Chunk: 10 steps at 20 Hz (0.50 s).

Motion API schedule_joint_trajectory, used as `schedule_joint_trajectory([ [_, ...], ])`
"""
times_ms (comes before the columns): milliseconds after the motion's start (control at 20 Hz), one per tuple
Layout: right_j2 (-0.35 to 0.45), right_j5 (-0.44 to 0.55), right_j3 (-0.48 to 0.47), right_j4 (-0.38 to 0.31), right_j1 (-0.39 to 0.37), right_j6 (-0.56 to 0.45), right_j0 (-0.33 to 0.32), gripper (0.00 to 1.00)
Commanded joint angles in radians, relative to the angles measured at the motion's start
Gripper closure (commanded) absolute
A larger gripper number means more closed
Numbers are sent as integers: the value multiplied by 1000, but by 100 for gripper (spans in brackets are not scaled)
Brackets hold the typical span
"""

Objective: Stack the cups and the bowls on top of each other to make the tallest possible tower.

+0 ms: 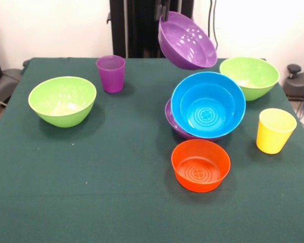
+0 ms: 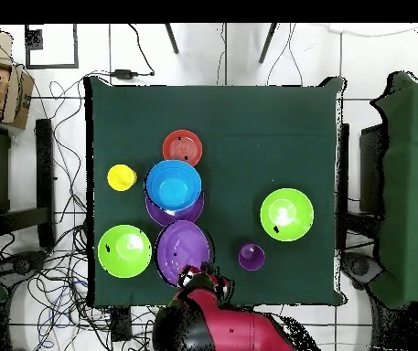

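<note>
My gripper (image 1: 163, 14) comes down at the table's far edge and is shut on the rim of a wide purple bowl (image 1: 187, 41), holding it tilted in the air; it also shows in the overhead view (image 2: 183, 251). The tower is a large blue bowl (image 1: 207, 104) nested in a second wide purple bowl (image 1: 172, 121), just in front of the lifted bowl. An orange bowl (image 1: 200, 164), two lime green bowls (image 1: 62, 100) (image 1: 249, 76), a purple cup (image 1: 111, 73) and a yellow cup (image 1: 275, 130) stand apart on the table. No small red-pink bowl shows.
The green table cloth (image 1: 91, 192) covers the whole table. The robot's red arm and base (image 2: 221, 329) sit at the overhead view's bottom edge. Chairs and cables lie around the table on the floor.
</note>
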Motion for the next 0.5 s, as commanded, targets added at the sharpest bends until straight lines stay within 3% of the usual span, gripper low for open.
schedule_joint_trajectory([
  [50,35,-24,82,-82,73,60,-20,100],
  [250,95,77,96,-22,-20,46,-34,100],
  [500,202,258,132,107,-202,-52,-104,100],
])
